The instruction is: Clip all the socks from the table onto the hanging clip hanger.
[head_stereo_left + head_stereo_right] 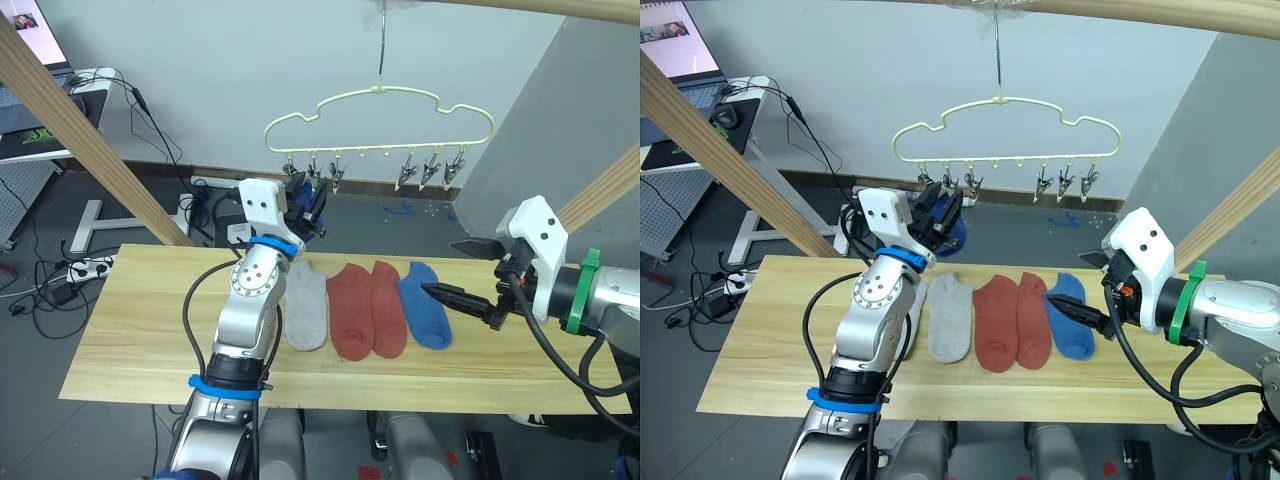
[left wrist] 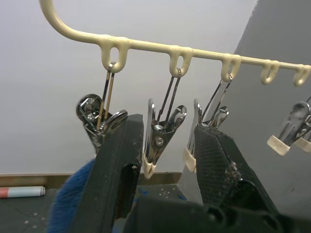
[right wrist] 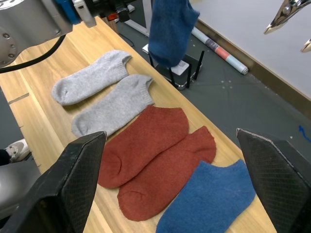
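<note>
The cream clip hanger [image 1: 381, 90] hangs by its hook above the table's [image 1: 140, 330] far edge. My left gripper [image 2: 167, 125] is raised to the hanger's left end, open, its fingers either side of the second clip [image 2: 158, 141] without touching it. A blue sock [image 3: 170, 29] hangs just below the first clip [image 2: 97, 116], beside my left finger. Two grey socks [image 3: 90, 77], two rust red socks [image 1: 352, 310] and one blue sock [image 1: 425, 305] lie in a row on the table. My right gripper [image 1: 445, 268] hovers wide open over the blue sock on the table.
Slanted wooden beams cross the left [image 1: 80, 130] and right [image 1: 610, 190] sides. A side desk with a laptop [image 1: 30, 40] stands at the far left. Cables and a power strip [image 1: 85, 268] lie on the floor behind the table. Several free clips [image 1: 408, 175] hang on the hanger's right half.
</note>
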Action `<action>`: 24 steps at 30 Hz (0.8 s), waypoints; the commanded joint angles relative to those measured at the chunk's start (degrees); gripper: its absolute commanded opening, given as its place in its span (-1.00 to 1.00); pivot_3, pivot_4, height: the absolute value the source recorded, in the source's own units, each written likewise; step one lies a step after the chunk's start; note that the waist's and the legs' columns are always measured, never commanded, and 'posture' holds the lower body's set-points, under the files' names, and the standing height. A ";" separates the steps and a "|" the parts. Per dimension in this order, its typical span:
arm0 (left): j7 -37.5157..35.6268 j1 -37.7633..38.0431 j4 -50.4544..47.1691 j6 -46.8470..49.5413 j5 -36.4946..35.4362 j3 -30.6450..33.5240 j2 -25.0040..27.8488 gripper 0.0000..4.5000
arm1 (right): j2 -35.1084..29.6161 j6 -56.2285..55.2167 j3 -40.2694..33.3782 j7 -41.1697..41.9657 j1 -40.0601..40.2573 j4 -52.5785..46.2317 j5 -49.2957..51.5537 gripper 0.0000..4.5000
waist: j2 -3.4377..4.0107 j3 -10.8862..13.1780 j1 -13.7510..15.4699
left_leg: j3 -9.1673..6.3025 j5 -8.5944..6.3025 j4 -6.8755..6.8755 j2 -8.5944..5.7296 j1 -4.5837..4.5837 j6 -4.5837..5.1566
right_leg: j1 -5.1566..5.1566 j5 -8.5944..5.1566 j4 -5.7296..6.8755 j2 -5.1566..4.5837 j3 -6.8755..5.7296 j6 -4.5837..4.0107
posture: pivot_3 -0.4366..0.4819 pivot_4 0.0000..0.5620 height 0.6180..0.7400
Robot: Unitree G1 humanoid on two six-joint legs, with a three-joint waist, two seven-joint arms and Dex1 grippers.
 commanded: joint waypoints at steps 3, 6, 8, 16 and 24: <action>2.07 -2.55 1.27 -1.28 1.11 0.56 -1.35 -0.16 | -1.36 -1.50 -2.22 -2.02 0.69 -1.77 2.42 1.00 | 0.00 0.00 -0.07 | 0.00 0.00 0.00 0.00 0.00 0.00 | 0.00 0.00 0.00 0.00 0.00 0.00 | -0.15 -0.01 1.00; 3.75 -4.13 3.10 -1.83 1.83 0.82 -2.07 -0.16 | -1.67 -1.70 -2.41 -3.23 1.19 -1.93 3.43 1.00 | 0.00 0.00 -0.15 | 0.00 0.00 0.01 0.00 0.00 0.00 | 0.00 0.00 0.00 0.00 0.00 0.00 | -0.16 -0.01 1.00; 4.77 -4.93 3.98 -2.09 2.20 1.06 -2.39 -0.16 | -1.93 -1.89 -2.54 -4.12 1.58 -2.04 4.23 1.00 | 0.00 0.00 -0.15 | 0.00 0.00 0.01 0.00 0.00 0.00 | 0.00 0.00 0.00 0.00 0.00 0.00 | -0.17 0.00 1.00; 7.14 -7.03 5.30 -1.50 3.14 1.49 -3.84 -0.16 | -2.80 -3.06 -3.03 -7.41 3.21 -2.31 7.42 1.00 | 0.00 0.00 -0.48 | 0.01 0.00 0.02 -0.01 0.00 0.00 | 0.00 0.00 0.00 0.00 0.02 0.00 | -0.20 0.02 1.00; 6.93 -8.65 6.51 -1.38 2.68 1.64 -4.78 -0.16 | -3.51 -4.87 -2.49 -10.48 4.34 -2.21 9.84 1.00 | 0.00 0.00 -1.09 | 0.00 0.00 0.02 -0.01 -0.01 0.00 | 0.01 0.00 0.00 0.00 0.01 0.01 | -0.22 0.02 1.00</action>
